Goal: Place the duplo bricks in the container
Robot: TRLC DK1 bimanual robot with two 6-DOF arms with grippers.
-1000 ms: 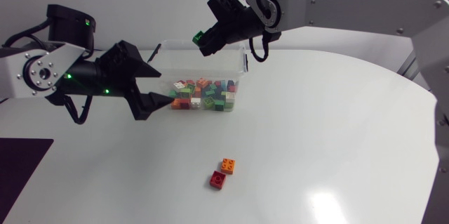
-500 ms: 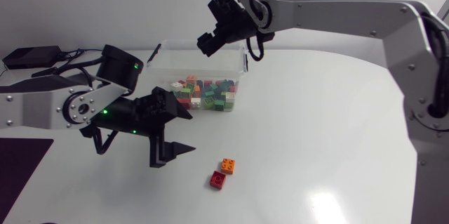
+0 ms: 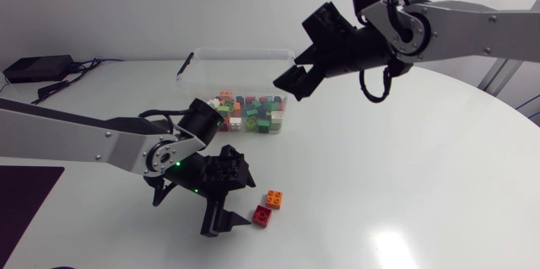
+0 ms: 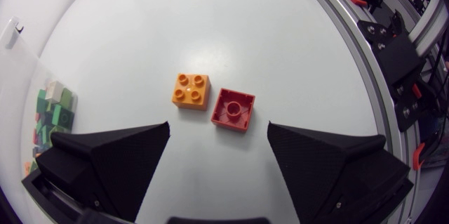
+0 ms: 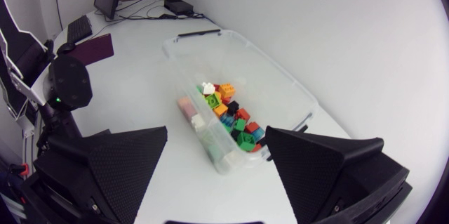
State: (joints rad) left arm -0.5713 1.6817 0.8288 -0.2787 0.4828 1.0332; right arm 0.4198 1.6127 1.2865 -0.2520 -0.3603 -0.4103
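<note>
Two bricks lie side by side on the white table, an orange one (image 3: 273,197) (image 4: 190,90) and a red one (image 3: 262,215) (image 4: 233,109). My left gripper (image 3: 245,202) (image 4: 219,155) hangs open just above and beside them; in its wrist view both bricks sit ahead of the gap between its fingers, the red one nearer. The clear container (image 3: 201,56) (image 5: 280,87) at the back holds several coloured bricks (image 3: 249,111) (image 5: 228,112). To the right of the container and above the table, my right gripper (image 3: 294,56) (image 5: 217,161) is open with nothing in it.
The left arm's silver link (image 3: 84,138) stretches across the table's left side. A black mat (image 3: 21,201) lies at the front left. A dark box with cables (image 3: 34,68) sits at the back left edge.
My right gripper opened over the container, its green brick is gone from it, and it swung away right. My left arm came forward from the container to the two loose bricks.
</note>
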